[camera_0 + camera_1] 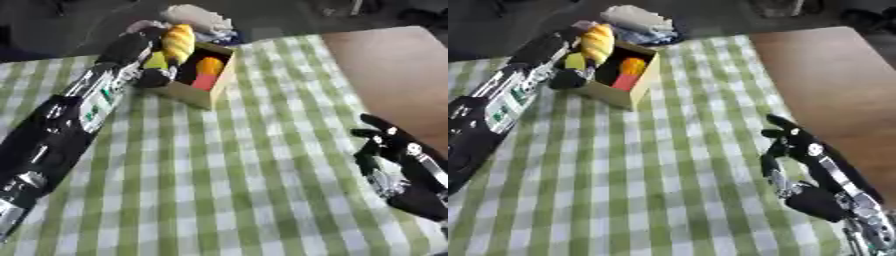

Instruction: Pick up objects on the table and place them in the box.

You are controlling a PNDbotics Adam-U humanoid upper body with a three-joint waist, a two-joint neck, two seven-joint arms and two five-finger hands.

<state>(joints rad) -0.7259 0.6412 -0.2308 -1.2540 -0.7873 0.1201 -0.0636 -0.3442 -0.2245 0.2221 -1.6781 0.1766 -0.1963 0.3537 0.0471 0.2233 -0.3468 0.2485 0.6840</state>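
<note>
A cardboard box stands at the far middle of the table. Inside it lie an orange ball-like thing, a red thing and a yellow-green thing. My left hand reaches over the box's left rim, fingers curled round a long golden bread loaf held above the box. My right hand hangs at the lower right above the table, fingers relaxed and upward, holding nothing.
A green-and-white checked cloth covers the table. Bare brown tabletop shows to the right. Behind the box lies a heap of pale and blue things.
</note>
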